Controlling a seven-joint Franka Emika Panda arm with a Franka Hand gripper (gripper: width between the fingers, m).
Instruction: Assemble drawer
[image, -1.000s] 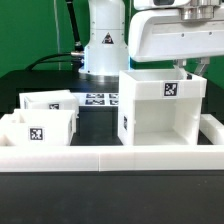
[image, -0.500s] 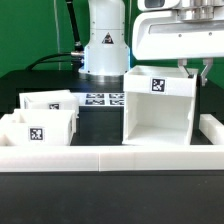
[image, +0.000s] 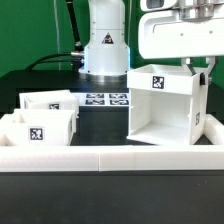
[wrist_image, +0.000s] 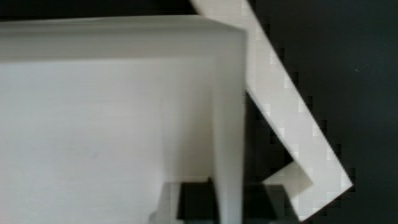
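The drawer casing (image: 165, 105), a large white box, stands at the exterior view's right with its open side toward the camera and a tag on its upper face. My gripper (image: 197, 66) is above its far right edge, shut on that thin wall. In the wrist view the casing wall (wrist_image: 231, 150) runs between my two dark fingers (wrist_image: 192, 203), with the gripper (wrist_image: 235, 203) closed on it. Two smaller white trays (image: 48, 101) (image: 38, 128) with tags sit at the exterior view's left, apart from the casing.
The marker board (image: 105, 98) lies flat behind the trays, by the robot base (image: 104, 45). A low white wall (image: 100, 156) edges the table's front and rises at the right (image: 213, 128), close to the casing.
The casing has turned in my grip, its open side still toward the camera, and has shifted toward the exterior view's right. The trays have not moved.
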